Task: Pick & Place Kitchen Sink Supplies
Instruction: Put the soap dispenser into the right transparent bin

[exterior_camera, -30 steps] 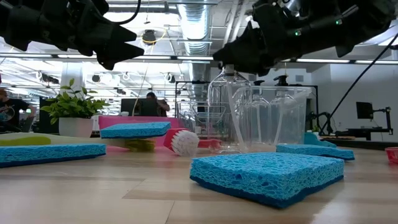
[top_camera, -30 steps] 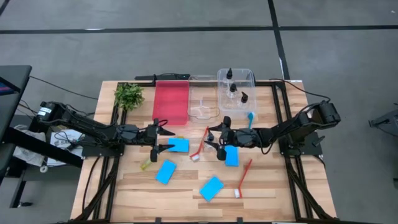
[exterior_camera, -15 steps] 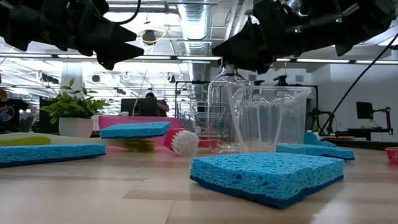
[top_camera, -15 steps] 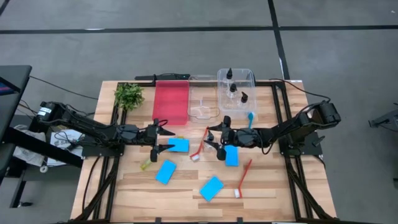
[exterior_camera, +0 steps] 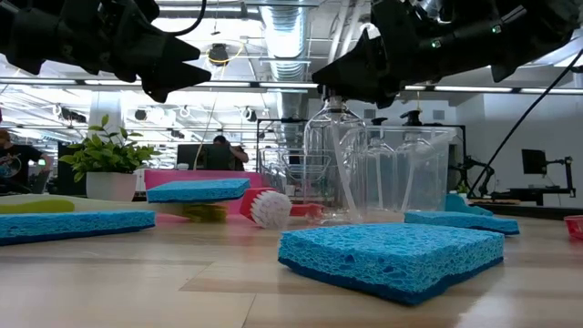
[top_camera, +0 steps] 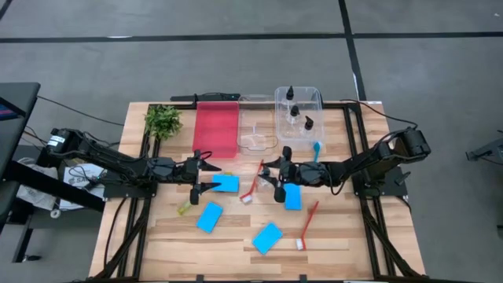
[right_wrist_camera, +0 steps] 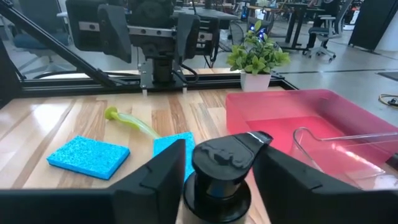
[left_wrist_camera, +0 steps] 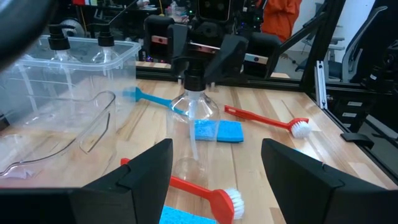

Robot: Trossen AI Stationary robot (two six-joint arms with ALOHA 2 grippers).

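A small clear bottle [left_wrist_camera: 193,109] with a black cap stands upright near the table's middle. My right gripper [top_camera: 271,174] is shut on it; the gripper hides it in the high view. My left gripper [top_camera: 211,174] hovers open and holds nothing, above a blue sponge [top_camera: 226,183], facing the bottle. More blue sponges [top_camera: 209,217] [top_camera: 267,237] [top_camera: 292,196] lie flat on the wood. So do two red brushes [top_camera: 253,182] [top_camera: 307,226], a blue brush [top_camera: 316,149] and a yellow-green brush [top_camera: 185,207]. My right gripper pinches the bottle's black cap [right_wrist_camera: 224,163] between its two fingers, one on each side. The fingers [right_wrist_camera: 168,174] come level from the table's right side. The bottle's body hangs upright below them; I cannot tell whether its base rests on the table.
At the far edge stand a red tray [top_camera: 215,130], a clear tray [top_camera: 255,130] and a clear bin [top_camera: 314,98] holding black-capped bottles. A leafy plant [top_camera: 163,120] sits far left. The near strip of the table has bare wood.
My right gripper's fingers have drawn closer together around the bottle's cap while the arm stayed in place. The bottle has kept upright where it was.
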